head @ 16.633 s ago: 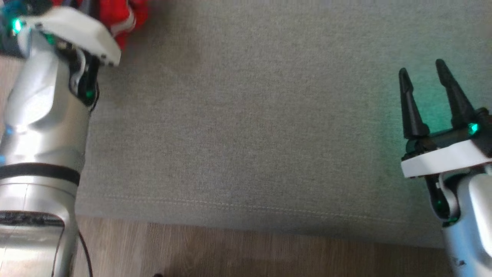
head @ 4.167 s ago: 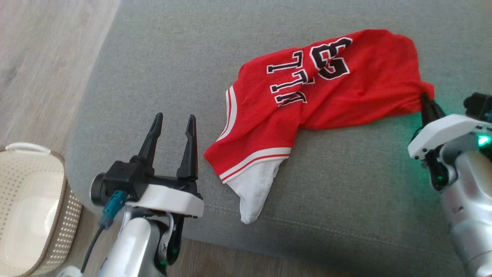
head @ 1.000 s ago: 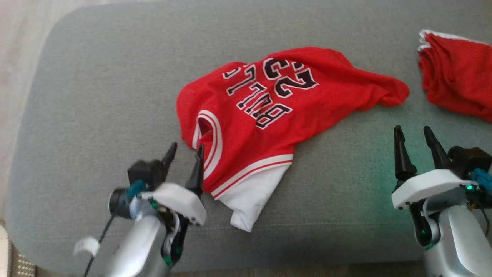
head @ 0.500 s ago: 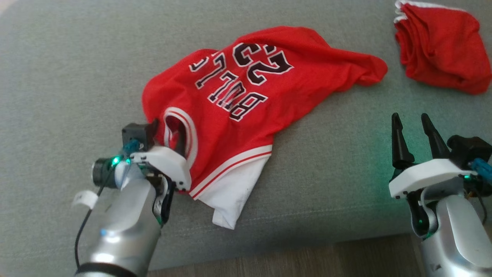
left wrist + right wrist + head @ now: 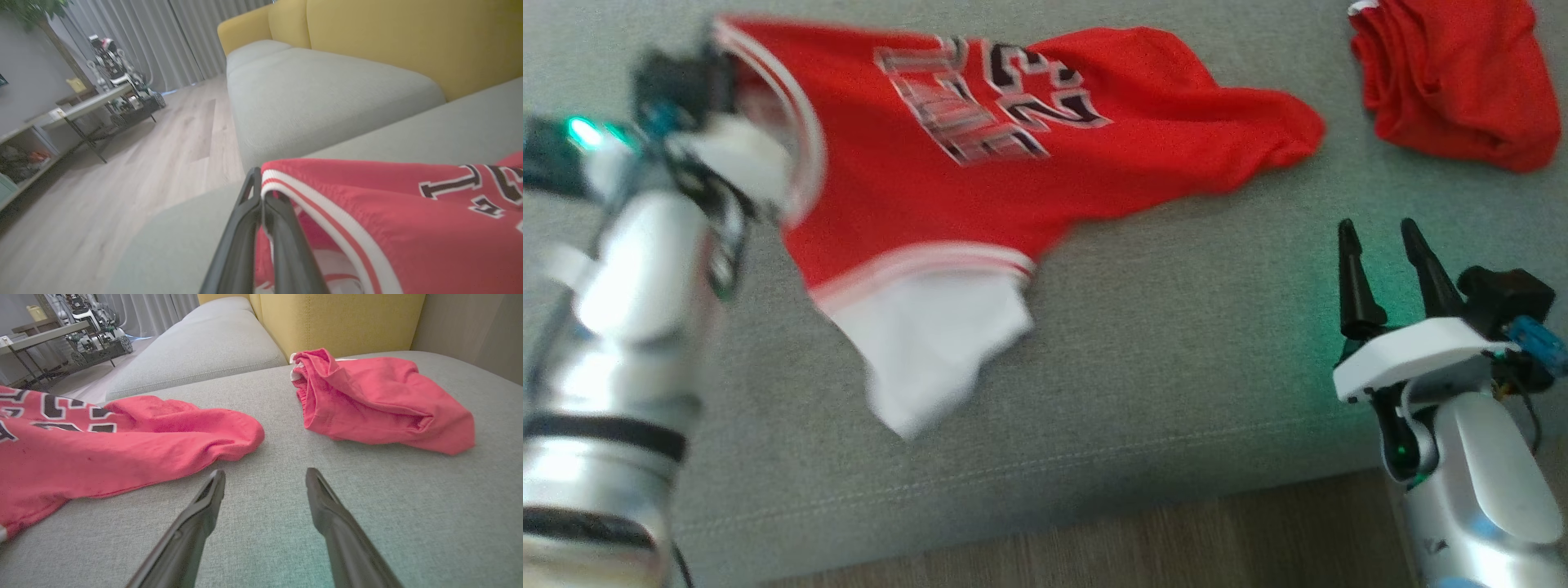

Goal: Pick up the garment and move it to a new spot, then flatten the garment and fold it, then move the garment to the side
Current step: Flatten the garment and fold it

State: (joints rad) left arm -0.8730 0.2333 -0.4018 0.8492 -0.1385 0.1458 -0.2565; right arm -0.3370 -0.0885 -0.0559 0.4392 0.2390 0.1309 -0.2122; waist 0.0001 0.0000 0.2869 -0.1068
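A red jersey (image 5: 1013,163) with black-and-white lettering and a white lining lies stretched across the grey sofa seat (image 5: 1176,343). My left gripper (image 5: 261,192) is shut on the jersey's white-striped edge (image 5: 294,192) and holds that end raised at the upper left of the head view, where the fingers are blurred. The jersey's far end (image 5: 196,433) rests on the cushion. Near the front right of the seat my right gripper (image 5: 1379,237) stands open, with nothing between its fingers (image 5: 212,490).
A second red garment (image 5: 1445,73), bunched (image 5: 376,396), lies at the back right of the seat. Yellow sofa backs (image 5: 408,36) rise behind. Wooden floor (image 5: 1094,547) runs along the seat's front edge. A table with equipment (image 5: 106,94) stands off to the left across the floor.
My left gripper closed on the jersey's striped edge and pulled it up and to the left, spreading the cloth. The right gripper stayed open in place. The camera shifted slightly.
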